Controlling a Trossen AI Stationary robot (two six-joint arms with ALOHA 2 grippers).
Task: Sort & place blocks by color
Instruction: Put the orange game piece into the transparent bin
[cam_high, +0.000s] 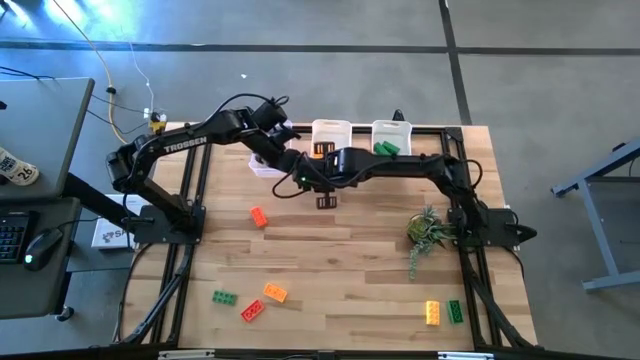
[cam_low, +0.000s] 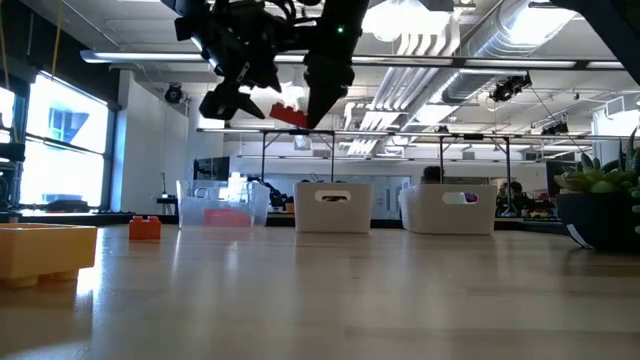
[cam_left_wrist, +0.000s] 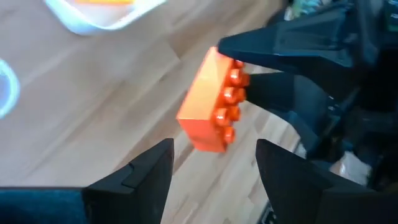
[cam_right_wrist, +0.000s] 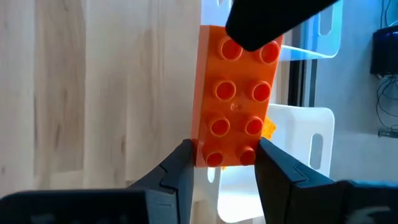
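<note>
— Gripping anything, the right gripper (cam_right_wrist: 221, 163)?
— Yes, it pinches one end of a red-orange studded plastic brick (cam_right_wrist: 235, 96), held in the air above the wooden table (cam_high: 340, 270), near the white plastic bins (cam_high: 331, 134)
— And the left gripper (cam_left_wrist: 211, 168)?
— Fingers spread, holding nothing, just beside that brick

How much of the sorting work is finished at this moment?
Done: the bins at the far edge already hold some blocks. In hand: the right gripper holds a red block aloft, beside the open left gripper. Left: loose blocks lie on the table.
</note>
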